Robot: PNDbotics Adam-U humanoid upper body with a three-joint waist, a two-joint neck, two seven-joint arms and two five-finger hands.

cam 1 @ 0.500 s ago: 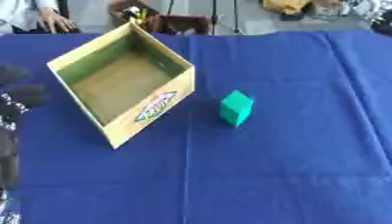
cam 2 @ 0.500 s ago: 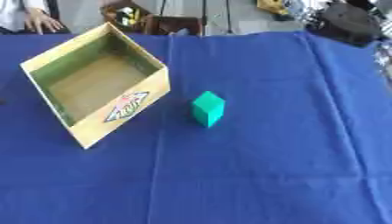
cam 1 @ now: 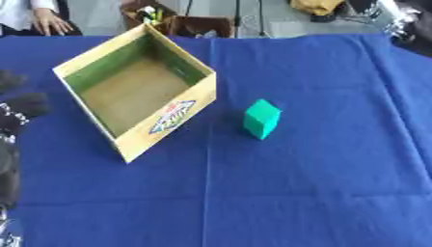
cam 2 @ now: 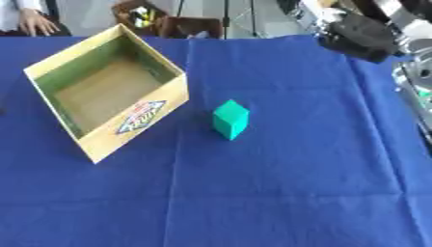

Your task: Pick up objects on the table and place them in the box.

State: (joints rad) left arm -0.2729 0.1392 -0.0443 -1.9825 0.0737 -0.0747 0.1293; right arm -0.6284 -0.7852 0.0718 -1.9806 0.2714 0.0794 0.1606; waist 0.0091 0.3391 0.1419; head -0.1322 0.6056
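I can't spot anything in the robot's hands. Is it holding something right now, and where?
Nothing is held. The green block sits alone on the blue cloth, right of the box; the left hand is at the edge, away from it.

Blue cloth (cam 1: 320, 183) covers the whole surface, w/ fold creases. Beyond far edge: brown crate (cam 1: 182, 21) w/ yellowish bits inside, grey floor (cam 1: 262, 17), a yellow thing (cam 1: 317, 6) at top.
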